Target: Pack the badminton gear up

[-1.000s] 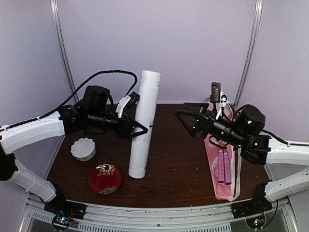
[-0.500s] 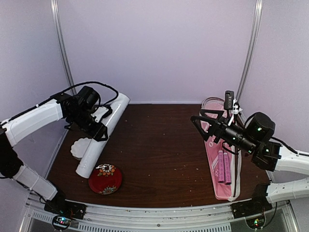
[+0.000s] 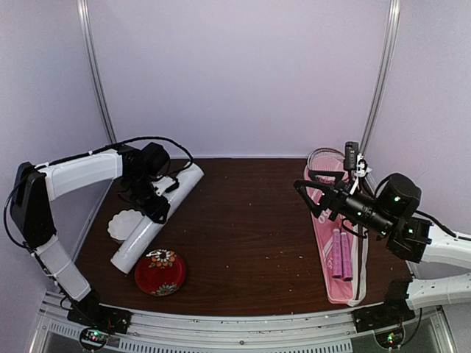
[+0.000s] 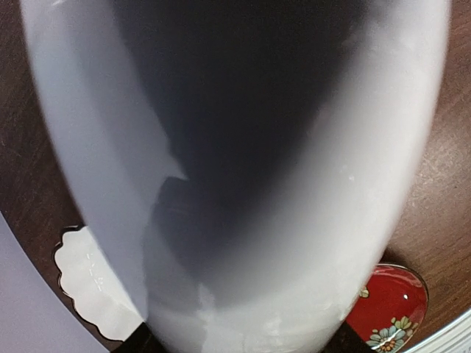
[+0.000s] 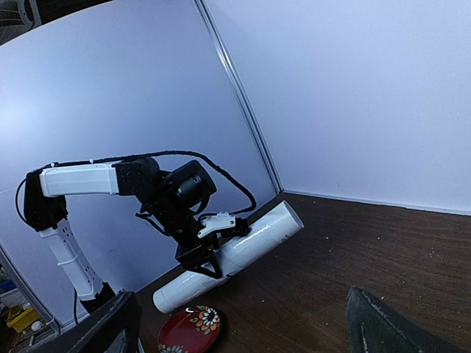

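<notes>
A long white tube (image 3: 151,224) lies slanted along the left side of the table, its near end by the red plate and its far end toward the back wall. My left gripper (image 3: 158,207) is shut on the tube's middle, and the tube (image 4: 243,184) fills the left wrist view. The right wrist view shows that same grip on the tube (image 5: 254,239) from across the table. My right gripper (image 3: 309,180) hangs open and empty above the far end of the pink bag (image 3: 353,276). Two pink racquet handles (image 3: 339,254) lie on the bag.
A white scalloped bowl (image 3: 124,224) sits just left of the tube, partly covered by it. A red floral plate (image 3: 160,272) lies at the front left by the tube's near end. Walls close the back and both sides.
The left arm has swung the tube from standing upright near the table's middle down to a low slant at the left. The right arm drew back to the right, still open.
</notes>
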